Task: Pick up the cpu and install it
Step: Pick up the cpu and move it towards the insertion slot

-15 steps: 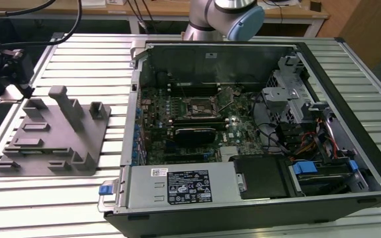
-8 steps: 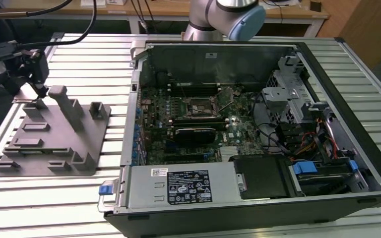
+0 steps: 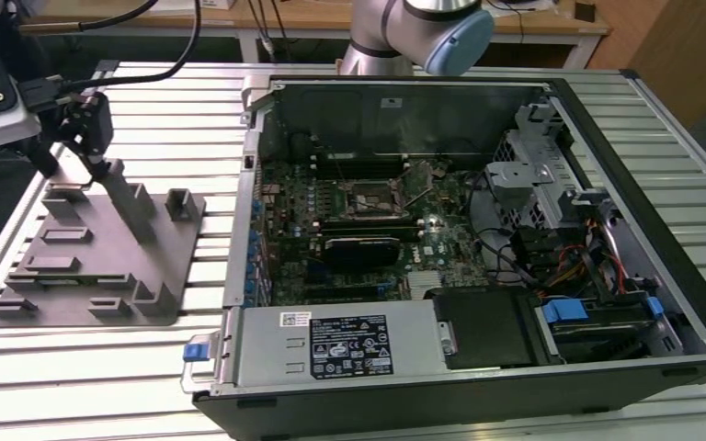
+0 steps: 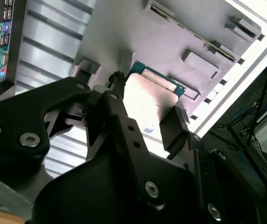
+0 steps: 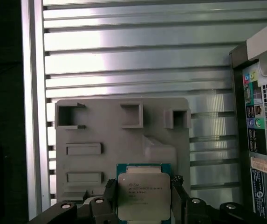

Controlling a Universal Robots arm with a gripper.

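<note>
Clearly, the claw pinches 1 cpu by 2 opposite edges, fingers parted just its width, over 1 grey fixture, at the exterior view's left of 1 open computer case.

Arm is rooted at the far side in the exterior view, with the wrist out toward that view's left and the gripper pointing down. First wrist view: both fingers clamped on opposite edges of the cpu.

Cpu silvery, border seemingly green; fixture grey; jaws black.
</note>
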